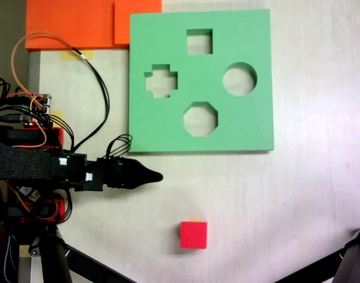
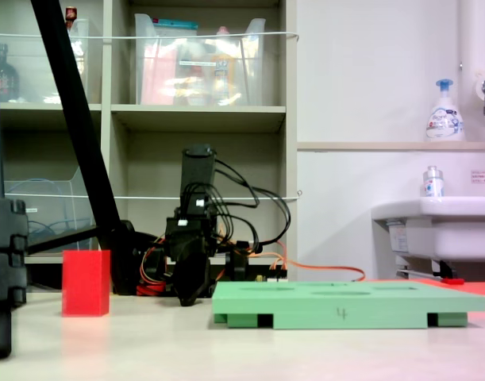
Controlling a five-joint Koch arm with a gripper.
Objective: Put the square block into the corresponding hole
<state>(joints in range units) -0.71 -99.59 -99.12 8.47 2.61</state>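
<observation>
Arm: lies along the left side of the desk (image 1: 321, 194) in the top-down fixed view, black, with black and orange wires looping behind it.
Hand (image 1: 158, 175): points right in the top-down fixed view, ending in one dark tapered tip just below the green board's lower left corner. In the low fixed view the hand (image 2: 188, 300) hangs down with its tip at the desk surface, left of the board. Whether the fingers are spread or pressed together, I cannot tell; they lie one behind the other. It holds nothing.
Red block (image 1: 193, 234): sits on the bare desk, below and to the right of the hand's tip, well apart from it and from the board. A sliver of yellow shows at its top edge. In the low fixed view the red block (image 2: 86, 283) stands upright on the desk, left of the arm.
Green board (image 1: 250, 124): lies flat on the desk, upper middle of the top-down fixed view; the green board (image 2: 361, 305) is seen edge-on in the low view.
Square hole (image 1: 199, 42): near the board's top edge, empty.
Other holes: a cross at left, a circle at right, an octagon at bottom, all empty.
Orange sheets (image 1: 68, 23): at the top left corner, touching the board's upper left edge.
Tripod legs: dark, at the bottom corners.
</observation>
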